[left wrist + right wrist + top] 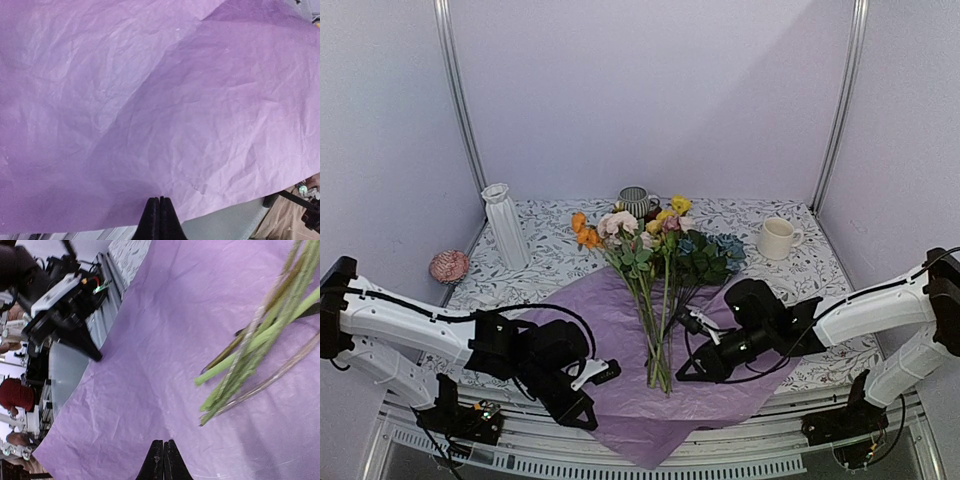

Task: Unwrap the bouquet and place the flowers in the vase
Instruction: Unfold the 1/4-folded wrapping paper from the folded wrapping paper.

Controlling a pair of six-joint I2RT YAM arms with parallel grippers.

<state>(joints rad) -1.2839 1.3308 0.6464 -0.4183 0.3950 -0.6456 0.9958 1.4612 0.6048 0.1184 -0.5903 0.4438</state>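
Flower stems [250, 351] lie ahead-right of your closed right gripper [163, 456]; your closed left gripper [159, 216] camera shows just paper [150, 100]

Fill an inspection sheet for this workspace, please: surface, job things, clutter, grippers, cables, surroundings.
Surface: table with leaf-pattern cloth.
Job's things: paper lies open and flat; flowers lie on it, stems toward the near edge; vase upright at far left, no flowers in it.
Clutter: striped mug, cream mug, pink ball.
Grippers: left gripper and right gripper shut, holding nothing, at the paper.
Cables: black cable along the left arm.
Surroundings: lilac walls, metal posts.
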